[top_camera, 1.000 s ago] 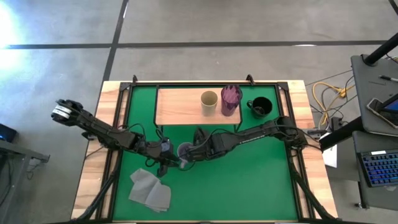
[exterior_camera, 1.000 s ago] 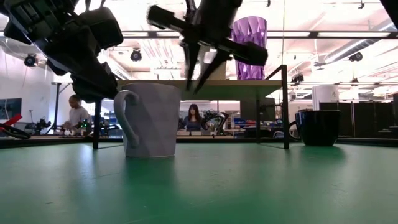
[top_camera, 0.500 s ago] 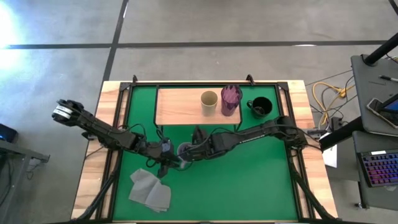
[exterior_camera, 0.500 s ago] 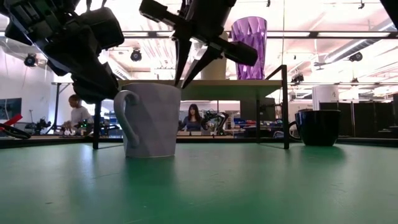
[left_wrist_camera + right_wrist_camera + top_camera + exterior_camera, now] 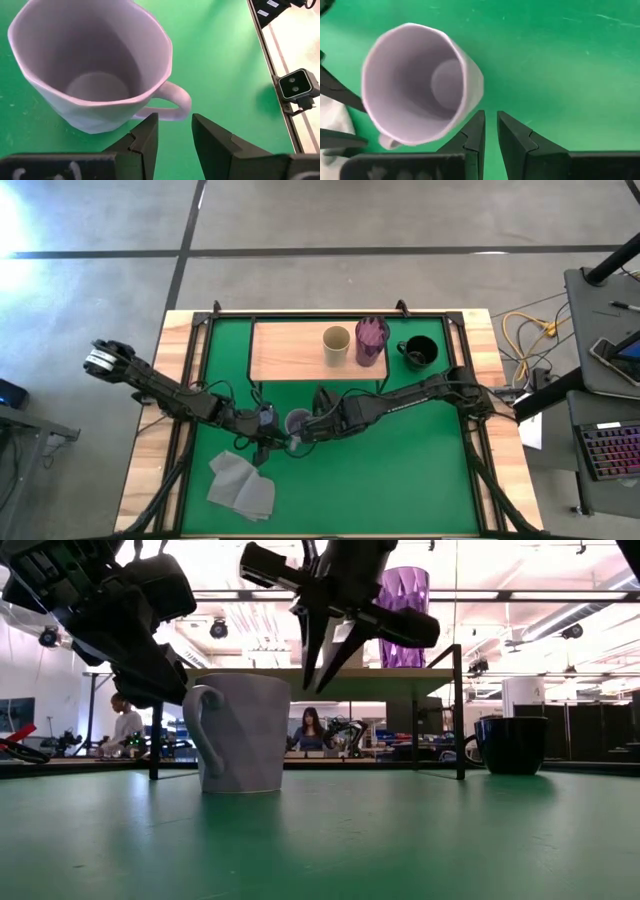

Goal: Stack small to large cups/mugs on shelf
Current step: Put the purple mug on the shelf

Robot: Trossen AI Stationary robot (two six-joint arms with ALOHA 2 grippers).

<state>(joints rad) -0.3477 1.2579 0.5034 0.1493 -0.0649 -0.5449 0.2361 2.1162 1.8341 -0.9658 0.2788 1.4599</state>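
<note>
The lavender mug [image 5: 297, 423] stands upright on the green mat [image 5: 400, 480], in front of the shelf [image 5: 285, 350] and between the two arms. The left end effector [image 5: 172, 131] sits beside the mug's handle [image 5: 172, 100], fingers a little apart and holding nothing. The right end effector [image 5: 490, 131] hangs just above and beside the mug's rim on the opposite side, fingers narrowly apart and also empty. On the shelf the tan cup [image 5: 336, 343] and purple tumbler [image 5: 371, 338] stand side by side. The black mug [image 5: 418, 353] rests on the mat just off the shelf's right end. A grey cloth [image 5: 242, 483] lies near the mat's front left.
</note>
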